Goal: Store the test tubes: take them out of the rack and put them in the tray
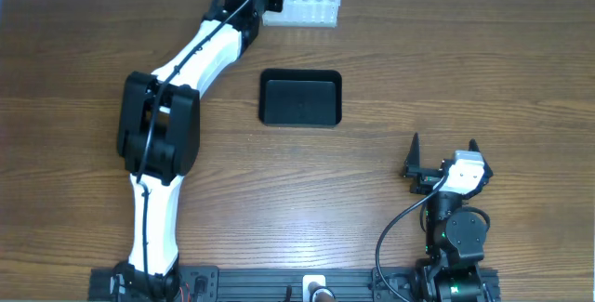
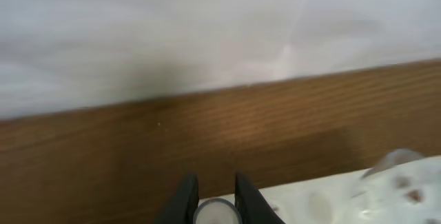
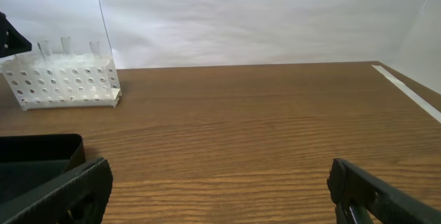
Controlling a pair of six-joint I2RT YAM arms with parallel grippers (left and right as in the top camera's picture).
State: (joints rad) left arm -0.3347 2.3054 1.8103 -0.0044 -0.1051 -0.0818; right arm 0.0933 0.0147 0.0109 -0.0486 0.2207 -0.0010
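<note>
Left pincer pinching upright test tube in far rack | tray lies just nearward (left arm closer)

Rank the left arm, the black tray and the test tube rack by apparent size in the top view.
1. left arm, clearly largest.
2. black tray.
3. test tube rack, only slightly smaller; the arm covers its left end.
</note>
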